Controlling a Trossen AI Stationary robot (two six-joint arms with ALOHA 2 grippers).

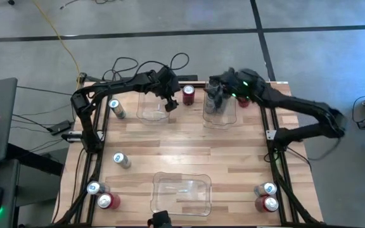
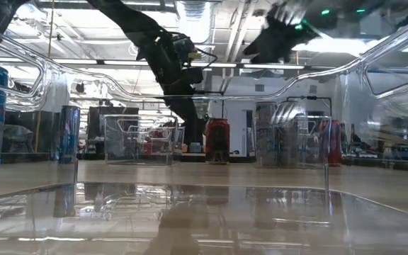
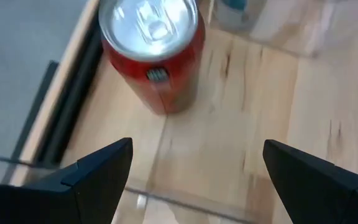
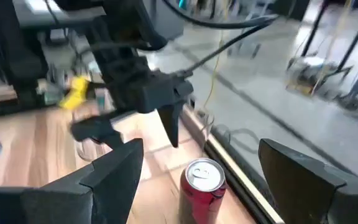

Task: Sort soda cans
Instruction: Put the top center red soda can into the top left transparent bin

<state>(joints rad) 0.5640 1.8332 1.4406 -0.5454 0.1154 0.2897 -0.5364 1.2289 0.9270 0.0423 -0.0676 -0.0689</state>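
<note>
Table (image 1: 189, 152): wooden top, cans scattered along its left and right sides and near corners.
Far bins: left bin (image 1: 152, 107) and right bin (image 1: 220, 111), with a gap between them.
Red can (image 1: 188, 95): upright in that gap at the far edge, long axis vertical.
Left gripper (image 1: 170, 101): just left of the red can, fingers spread wide, empty; judged the nearer arm.
Right gripper (image 1: 217, 95): over the right bin, well open, empty.
</note>
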